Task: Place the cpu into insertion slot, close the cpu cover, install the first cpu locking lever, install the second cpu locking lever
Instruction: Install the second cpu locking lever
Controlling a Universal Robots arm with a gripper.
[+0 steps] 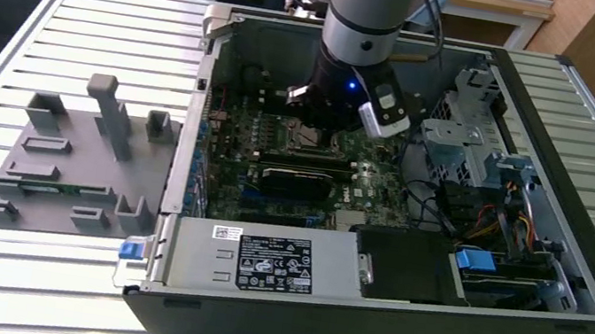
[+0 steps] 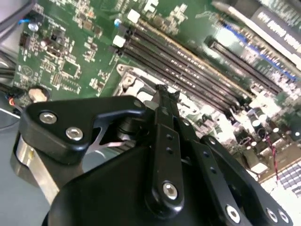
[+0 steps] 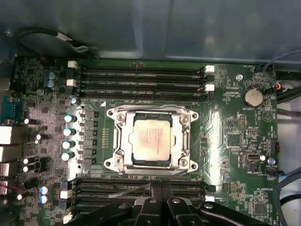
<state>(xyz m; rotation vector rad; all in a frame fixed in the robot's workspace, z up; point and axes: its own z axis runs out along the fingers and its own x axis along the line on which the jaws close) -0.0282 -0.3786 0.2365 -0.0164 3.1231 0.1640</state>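
In the first wrist view the cpu (image 3: 151,140), a square chip with a silvery top, lies flat in the insertion slot (image 3: 111,163). The cpu cover (image 3: 123,141), a silver frame, lies down around it, and the chip shows through its cut-out. A thin metal lever (image 3: 127,191) runs slanted along the socket's side by my gripper (image 3: 161,192). The fingers are shut together with nothing between them, and their tips sit at the lever's end over the memory slots. In the exterior view the gripper (image 1: 322,126) hangs inside the computer case over the socket.
Long black memory slots (image 3: 141,77) flank the socket on two sides. A coin battery (image 3: 253,97) and a row of capacitors (image 3: 69,132) stand nearby. In the exterior view I see a black card (image 1: 295,180), the power supply (image 1: 258,264), a drive cage (image 1: 471,132) and a grey fixture (image 1: 72,158) on the exterior view's left.
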